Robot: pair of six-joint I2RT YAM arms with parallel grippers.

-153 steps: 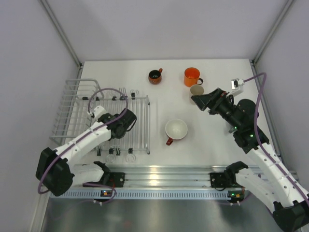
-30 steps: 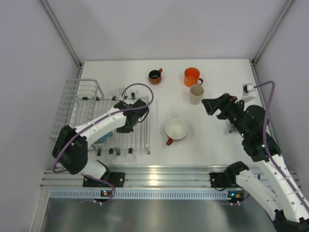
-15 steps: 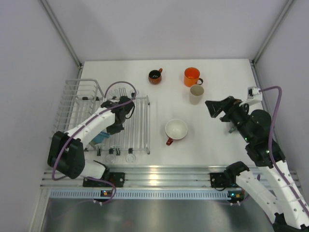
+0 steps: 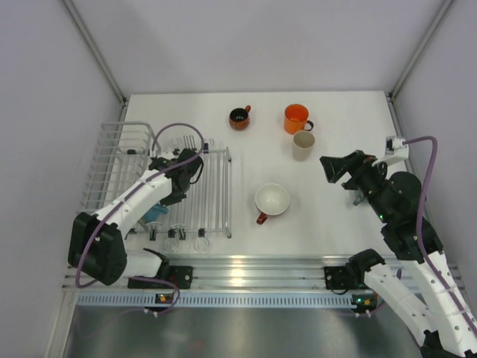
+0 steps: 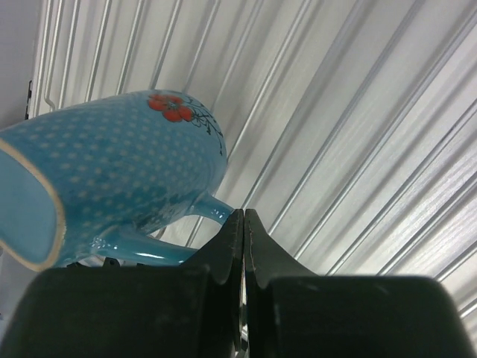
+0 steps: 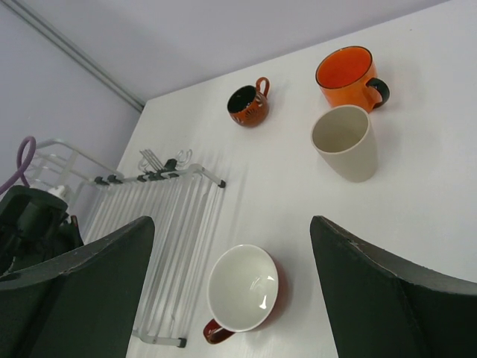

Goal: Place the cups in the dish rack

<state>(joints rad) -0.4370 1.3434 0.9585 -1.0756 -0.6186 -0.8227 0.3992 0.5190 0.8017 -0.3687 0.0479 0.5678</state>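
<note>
One blue mug point(image 5: 112, 171) lies sideways on rack point(image 5: 358, 112).

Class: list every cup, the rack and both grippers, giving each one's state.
Orange cup: upright on table.
Cream cup: upright on table.
Dark red cup: upright on table.
Wide red cup: upright on table.
Blue cup: on its side in dish rack.
Left gripper: jaws shut, empty.
Right gripper: jaws open, empty.

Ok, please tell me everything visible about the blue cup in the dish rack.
The blue cup looks like glossy ceramic: light blue with fine pale dots, a red flower near its bottom, a cream rim and one curved handle. It lies on its side on the wires of the white dish rack. The shut left claw is right beside the handle; contact cannot be told.
</note>
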